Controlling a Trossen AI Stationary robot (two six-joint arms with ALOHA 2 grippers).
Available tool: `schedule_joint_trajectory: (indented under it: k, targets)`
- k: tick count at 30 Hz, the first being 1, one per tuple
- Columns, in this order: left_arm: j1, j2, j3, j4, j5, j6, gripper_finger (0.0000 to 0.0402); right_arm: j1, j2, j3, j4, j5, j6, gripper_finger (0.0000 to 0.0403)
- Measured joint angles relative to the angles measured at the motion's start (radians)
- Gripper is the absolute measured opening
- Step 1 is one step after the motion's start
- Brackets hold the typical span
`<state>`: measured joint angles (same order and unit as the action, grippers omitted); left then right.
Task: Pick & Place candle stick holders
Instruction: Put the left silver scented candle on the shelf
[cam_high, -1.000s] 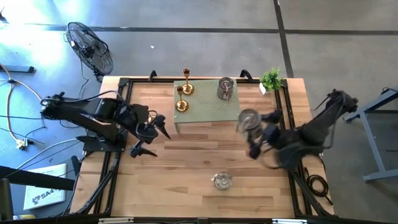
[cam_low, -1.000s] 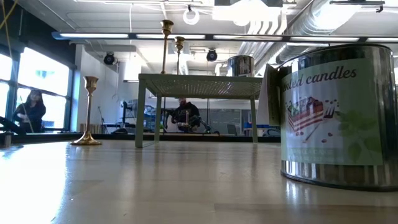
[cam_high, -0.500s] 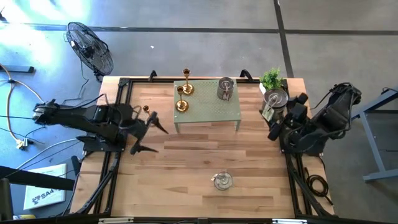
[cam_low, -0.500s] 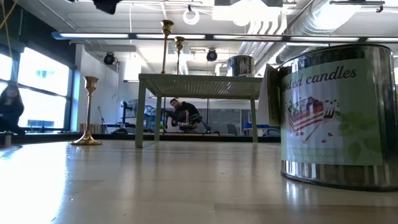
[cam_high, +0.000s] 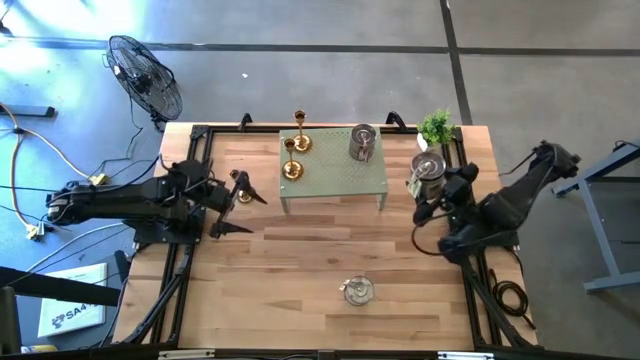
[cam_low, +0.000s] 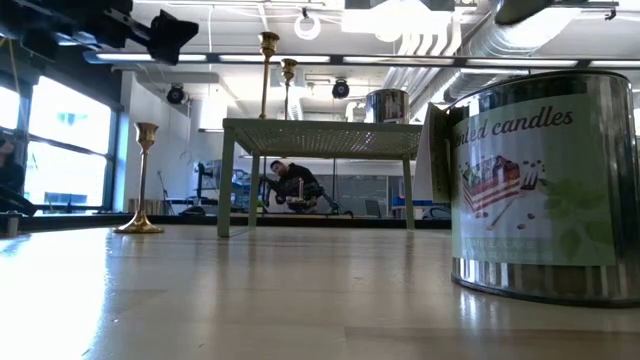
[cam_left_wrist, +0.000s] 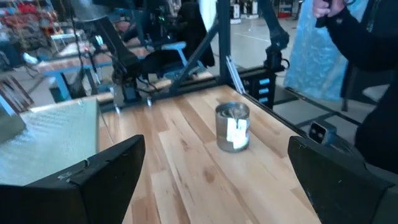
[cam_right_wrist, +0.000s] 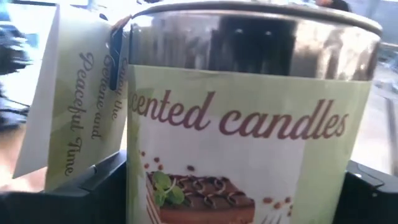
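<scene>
Two gold candle stick holders (cam_high: 299, 135) (cam_high: 291, 166) and a silvery one (cam_high: 362, 142) stand on a small green perforated table (cam_high: 340, 180). A third gold holder (cam_high: 240, 184) (cam_low: 146, 180) stands by its round base on the wood beside my left gripper (cam_high: 240, 211) (cam_left_wrist: 211, 186), which is open with nothing between its fingers. A silvery "scented candles" holder (cam_high: 358, 290) (cam_low: 530, 190) (cam_left_wrist: 233, 127) sits near the front edge. My right gripper (cam_high: 432, 184) is shut on another such holder (cam_high: 428, 167) (cam_right_wrist: 249, 118) at the far right. My right gripper has the silvery holder between its two fingers (cam_right_wrist: 102, 180), one on each side of the round side wall (cam_right_wrist: 146, 186). They come nearly level from the table's right side. The holder stands upright, its paper tag (cam_right_wrist: 68, 99) hanging at the side; its underside is hidden.
A small green potted plant (cam_high: 436, 127) stands at the far right corner, just behind the held holder. Black rails (cam_high: 190, 170) run along the table's left and right edges. Bare wood lies between the green table and the front holder. People show in the room beyond.
My right gripper has carried the silvery holder from beside the green table's near right corner toward the far right of the table, by the plant. My left gripper has come down, tipped to level and drawn slightly toward the far edge, staying open beside the gold holder.
</scene>
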<state>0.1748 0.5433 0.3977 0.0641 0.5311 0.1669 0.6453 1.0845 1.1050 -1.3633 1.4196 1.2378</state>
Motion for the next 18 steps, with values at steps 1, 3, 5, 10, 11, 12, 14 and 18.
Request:
schedule_joint_trajectory:
  k: [1, 3, 5, 10, 11, 12, 14, 18]
  targets:
    - [0.005, 0.005, -0.002, -0.001, 0.008, 0.0, 0.0388, -0.018, -0.005, -0.033, 0.005, -0.001, 0.026, 0.0354]
    - [0.003, 0.015, -0.002, 0.0, 0.015, 0.0, 0.0388, -0.054, -0.012, -0.095, 0.039, -0.003, 0.062, 0.0354]
    - [0.002, 0.022, -0.002, 0.004, 0.018, 0.004, 0.0388, -0.088, -0.016, -0.147, 0.098, -0.009, 0.062, 0.0355]
    - [0.002, 0.024, -0.002, 0.004, 0.017, 0.01, 0.0388, -0.159, -0.016, -0.245, 0.328, -0.023, -0.074, 0.0355]
    - [0.002, 0.024, -0.002, 0.003, 0.017, 0.01, 0.0388, -0.173, -0.016, -0.263, 0.388, -0.031, -0.121, 0.0356]
    - [0.002, 0.024, -0.002, 0.001, 0.018, 0.011, 0.0388, -0.186, -0.016, -0.282, 0.454, -0.041, -0.179, 0.0356]
    - [0.002, 0.024, -0.002, 0.0, 0.018, 0.012, 0.0388, -0.218, -0.016, -0.321, 0.591, -0.069, -0.289, 0.0356]
    - [0.002, 0.024, -0.002, -0.014, 0.018, 0.031, 0.0388, -0.289, -0.016, -0.409, 0.908, -0.15, -0.544, 0.0356]
